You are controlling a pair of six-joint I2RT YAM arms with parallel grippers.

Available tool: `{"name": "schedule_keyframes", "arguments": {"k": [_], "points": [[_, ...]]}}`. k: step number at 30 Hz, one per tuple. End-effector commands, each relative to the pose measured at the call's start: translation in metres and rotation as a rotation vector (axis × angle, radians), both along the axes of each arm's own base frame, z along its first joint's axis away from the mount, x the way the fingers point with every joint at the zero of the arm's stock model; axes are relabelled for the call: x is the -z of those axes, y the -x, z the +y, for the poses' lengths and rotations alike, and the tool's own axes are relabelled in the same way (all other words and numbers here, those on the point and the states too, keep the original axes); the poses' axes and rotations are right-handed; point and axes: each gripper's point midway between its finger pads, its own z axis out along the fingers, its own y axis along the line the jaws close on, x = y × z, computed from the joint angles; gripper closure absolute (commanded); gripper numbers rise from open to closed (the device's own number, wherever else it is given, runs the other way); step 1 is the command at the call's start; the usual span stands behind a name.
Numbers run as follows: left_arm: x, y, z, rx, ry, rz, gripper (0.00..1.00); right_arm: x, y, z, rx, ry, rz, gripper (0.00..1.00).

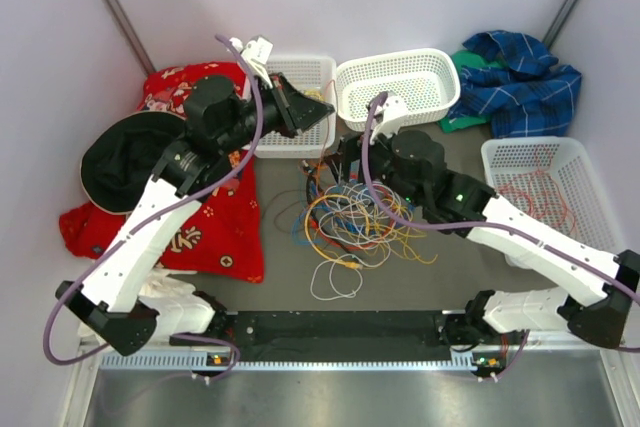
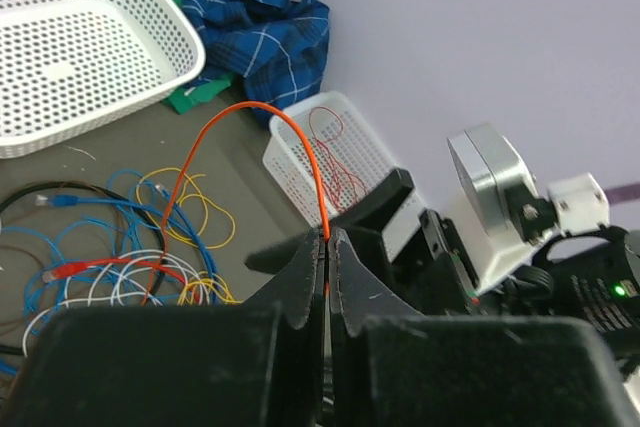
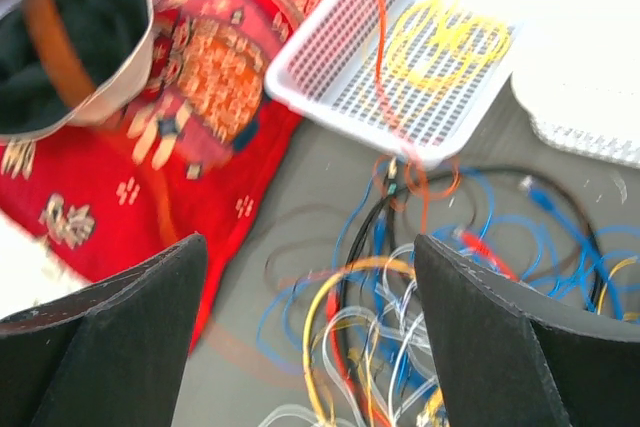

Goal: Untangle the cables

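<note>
A tangle of thin cables (image 1: 352, 222) in yellow, blue, white, orange, red and black lies mid-table; it also shows in the right wrist view (image 3: 420, 307). My left gripper (image 1: 322, 110) is raised over the left white basket (image 1: 300, 142) and is shut on an orange cable (image 2: 300, 152) that arcs from its tips (image 2: 326, 239) down to the pile. My right gripper (image 1: 345, 162) is open wide (image 3: 310, 277) well above the pile's far left side, with nothing between its fingers. Yellow cable (image 3: 445, 42) lies coiled in the left basket.
A second white basket (image 1: 400, 87) stands behind the pile. A third basket (image 1: 545, 187) at the right holds red cable. Blue plaid cloth (image 1: 525, 77) lies back right. Red patterned cloth (image 1: 215, 217) and a black hat (image 1: 125, 157) lie at the left.
</note>
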Motion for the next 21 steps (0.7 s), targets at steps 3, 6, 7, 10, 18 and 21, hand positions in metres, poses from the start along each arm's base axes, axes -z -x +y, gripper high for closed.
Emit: {"name": "schedule_keyframes", "arguments": {"k": [3, 6, 7, 10, 18, 21], "points": [[-0.037, 0.040, 0.006, 0.080, 0.066, -0.074, 1.00, -0.044, -0.043, -0.003, 0.154, -0.118, -0.142, 0.17], [-0.037, 0.045, 0.011, 0.075, 0.063, -0.075, 1.00, -0.039, -0.062, -0.002, 0.197, -0.145, -0.115, 0.18], [-0.038, 0.048, 0.012, 0.075, 0.065, -0.080, 1.00, -0.038, -0.066, -0.001, 0.204, -0.160, -0.104, 0.20], [-0.036, 0.050, 0.015, 0.070, 0.060, -0.080, 1.00, -0.038, -0.075, 0.006, 0.193, -0.196, -0.097, 0.40], [-0.015, 0.046, 0.019, 0.039, 0.030, -0.059, 1.00, -0.057, -0.064, 0.000, 0.168, -0.234, -0.115, 1.00], [0.005, 0.037, 0.024, -0.016, -0.001, -0.040, 0.68, -0.081, -0.052, -0.022, 0.193, -0.229, -0.127, 1.00]]}}
